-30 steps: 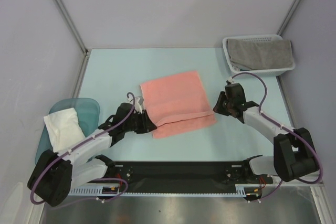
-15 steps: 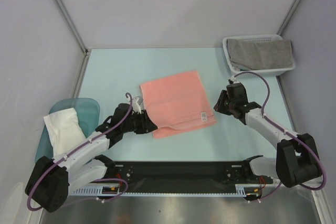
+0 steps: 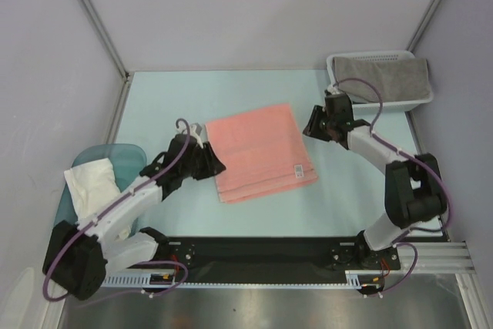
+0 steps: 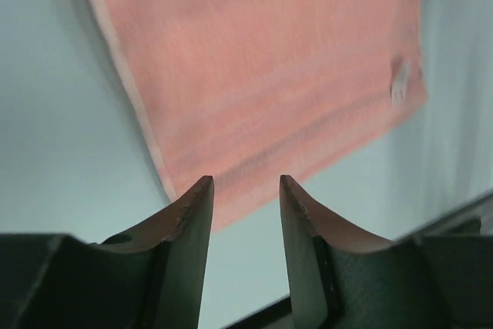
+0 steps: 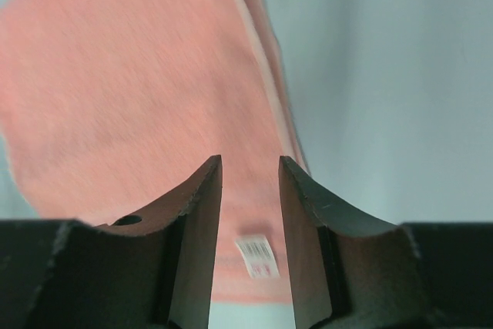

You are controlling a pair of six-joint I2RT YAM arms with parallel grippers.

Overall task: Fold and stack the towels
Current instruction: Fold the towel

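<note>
Well, my left gripper (image 4: 245, 182) hangs just off the left edge of the salmon-pink towel (image 3: 260, 152), jaws parted and nothing between them. My right gripper (image 5: 249, 161) hovers near the towel's far right corner, also parted and empty. Neither touches the cloth, as far as I can tell.

The pink towel lies flat in the middle of the table (image 3: 169, 98), folded into a near-square pad. I judge it soft, light and floppy: it will sag and slide open if I lift it by one layer only. So I would pinch through all the layers at two corners of one edge, one corner per gripper, fingers pressed down to the table first so the terry bunches into the jaws.

Its shape is so close to square that I cannot name a long axis with confidence; the left-to-right span looks only slightly longer. The pad sits turned a little, its left side nearer me than its right at the far edge. Stacked edges show along the near side, and the small white label (image 3: 298, 169) lies at the near right corner.

A white towel (image 3: 91, 184) rests in the teal tub (image 3: 127, 156) on my left; a grey towel (image 3: 383, 78) fills the white basket (image 3: 333, 75) at far right.
</note>
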